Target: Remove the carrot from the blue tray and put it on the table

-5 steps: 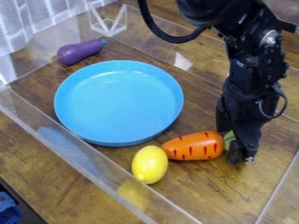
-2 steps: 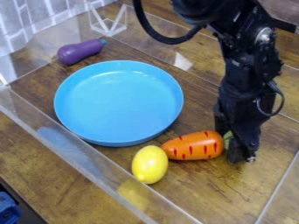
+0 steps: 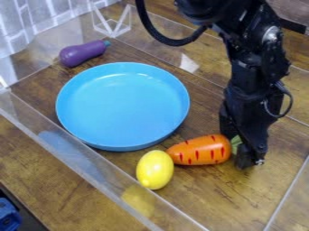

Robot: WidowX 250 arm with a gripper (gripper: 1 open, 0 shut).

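Observation:
The orange carrot (image 3: 201,150) lies on its side on the wooden table (image 3: 248,200), just outside the front right rim of the blue tray (image 3: 121,104), whose dish holds nothing. Its green leafy end points right, toward my gripper (image 3: 245,149). The gripper points almost straight down at that end, low over the table, with its dark fingers (image 3: 255,156) spread open on either side of the leaves. I cannot tell whether they touch the carrot.
A yellow lemon (image 3: 154,169) sits on the table right beside the carrot's tip, in front of the tray. A purple eggplant (image 3: 82,52) lies at the back left. Clear acrylic walls (image 3: 75,155) edge the table at the front and left.

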